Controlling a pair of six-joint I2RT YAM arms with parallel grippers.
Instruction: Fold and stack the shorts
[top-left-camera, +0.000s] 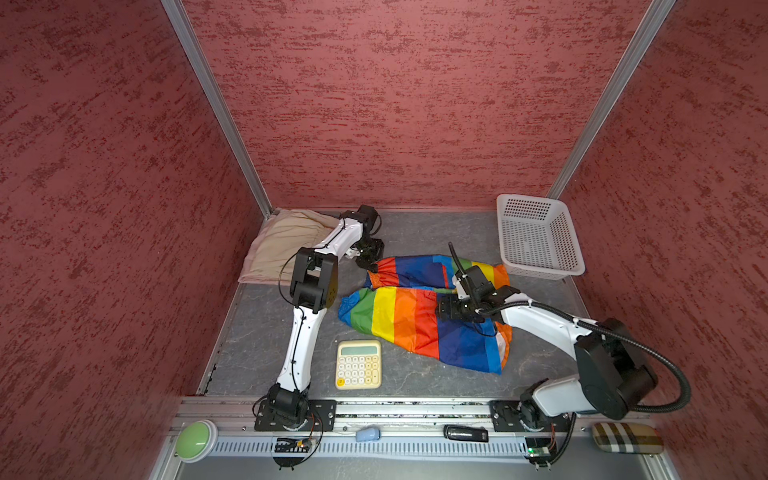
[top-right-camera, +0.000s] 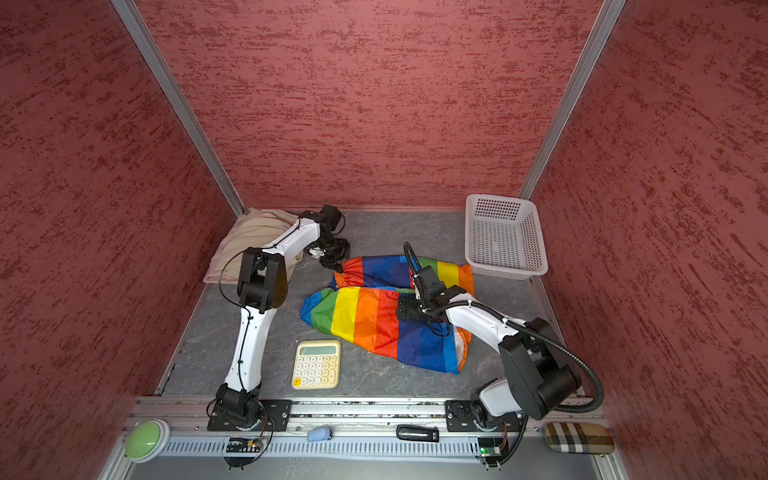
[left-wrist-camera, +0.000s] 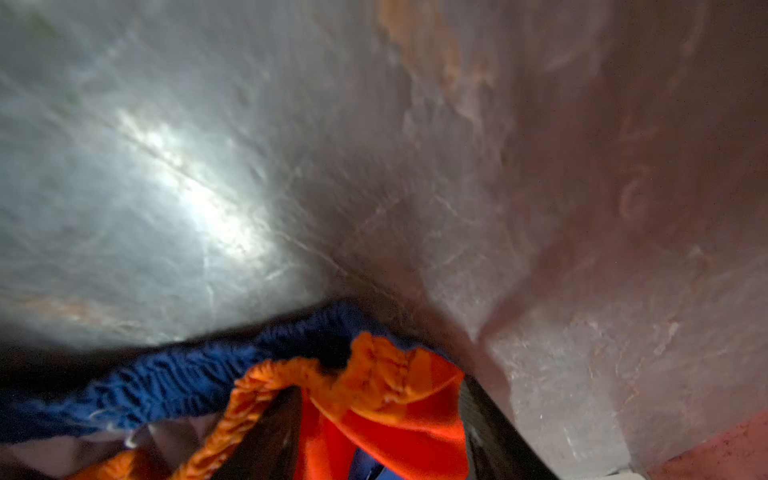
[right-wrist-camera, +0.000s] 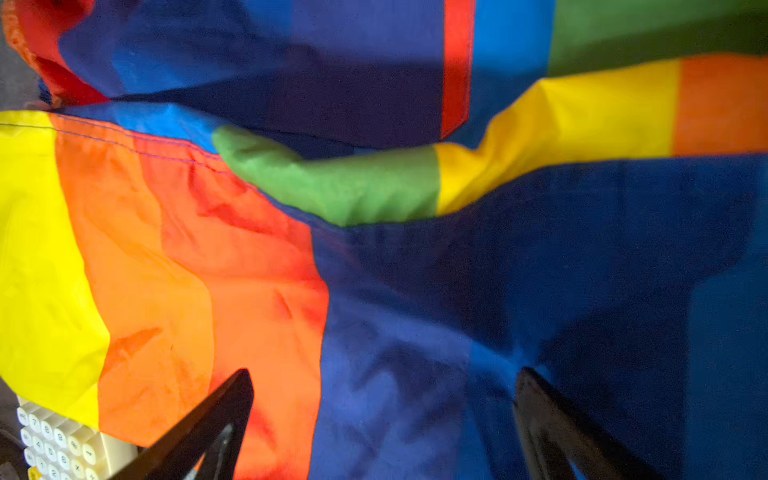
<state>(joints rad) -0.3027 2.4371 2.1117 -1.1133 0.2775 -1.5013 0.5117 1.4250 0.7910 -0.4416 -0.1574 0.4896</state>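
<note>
a: left gripper (top-left-camera: 368, 264) at the far left corner of the rainbow shorts (top-left-camera: 419, 322). in the left wrist view the gathered orange edge (left-wrist-camera: 374, 374) lies between its fingers (left-wrist-camera: 486, 419). whether the jaws already pinch it cannot be told.
b: and the right gripper (right-wrist-camera: 384, 374)?
a: jaws wide and empty, low over the blue panel (right-wrist-camera: 540, 291) at mid-garment. the shorts lie spread on the table (top-left-camera: 266, 345), between the calculator (top-left-camera: 358, 365) and the basket (top-left-camera: 540, 272).
b: step in hand?
a: judged: taking hold for a fold of this pair. the beige shorts (top-left-camera: 282, 245) lie in the far left corner, apparently folded; that is the likely stack site.
b: what does the next move call for?
a: a firm pinch on slippery cloth, a second hold by the right gripper, then an even lift and carry-over.
</note>
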